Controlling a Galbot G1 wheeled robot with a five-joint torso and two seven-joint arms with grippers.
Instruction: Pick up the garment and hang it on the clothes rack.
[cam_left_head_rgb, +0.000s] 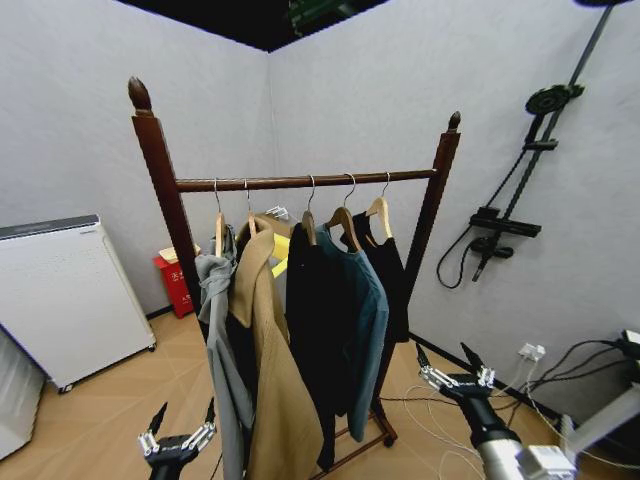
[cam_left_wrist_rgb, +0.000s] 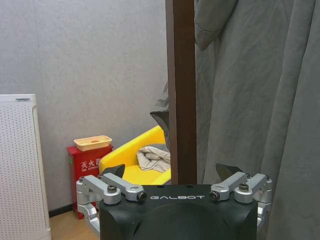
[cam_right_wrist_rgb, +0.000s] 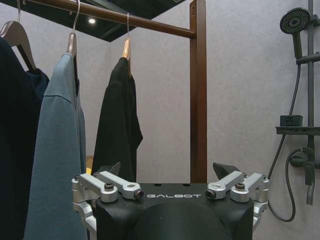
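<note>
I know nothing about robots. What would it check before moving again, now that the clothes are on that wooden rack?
1. Garment hangs from the clothes rack bar by its hanger: ok.
2. Left tool open, holding nothing: ok.
3. Right tool open, holding nothing: ok.
4. Right tool apart from the garment: ok.
5. Left tool apart from the grey coat: cannot tell.
6. Floor cables away from the wheels: cannot tell.

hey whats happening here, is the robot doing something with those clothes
Nothing is being held right now. The black top already hangs on its hanger at the right end of the clothes rack, beside a blue-teal jacket. Both arms sit low in front of the rack: the left gripper open near the grey coat, the right gripper open and empty to the rack's right.
</note>
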